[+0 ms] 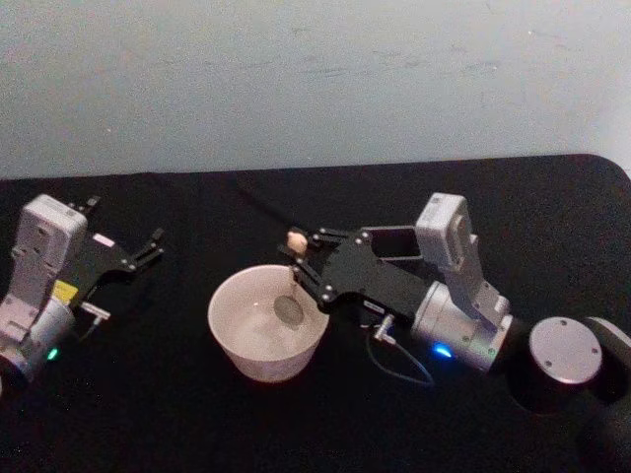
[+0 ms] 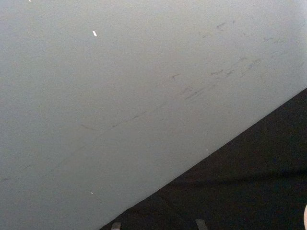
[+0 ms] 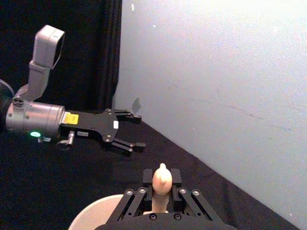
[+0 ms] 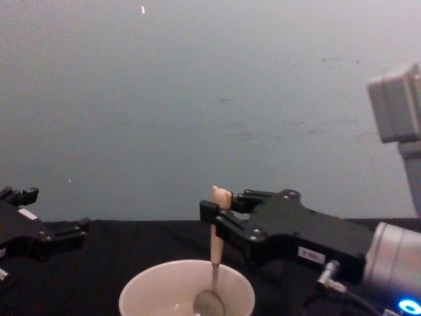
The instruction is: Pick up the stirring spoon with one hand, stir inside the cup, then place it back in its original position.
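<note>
Cup (image 1: 258, 367): sitting at the near middle of the table (image 1: 148, 404), cream-white and wide.
Stirring spoon (image 4: 215, 240): hanging upright, its metal bowl dipping inside the cup, its bear head poking up above the jaws.
Right gripper (image 1: 304, 258): reaching in from the right over the cup's far rim, pinching the spoon's beige handle.
Holder (image 1: 392, 229): standing just behind the right gripper (dark grey, square mouth).
Left gripper (image 3: 135, 132): lying at the far left, well apart from the cup, jaws spreading wide.
Labels: yellow sticker (image 3: 71, 117) showing by the left gripper's wrist, its writing too small to read.
Surface: black cloth covering the table, a pale blue-grey wall (image 1: 296, 79) rising behind.
</note>
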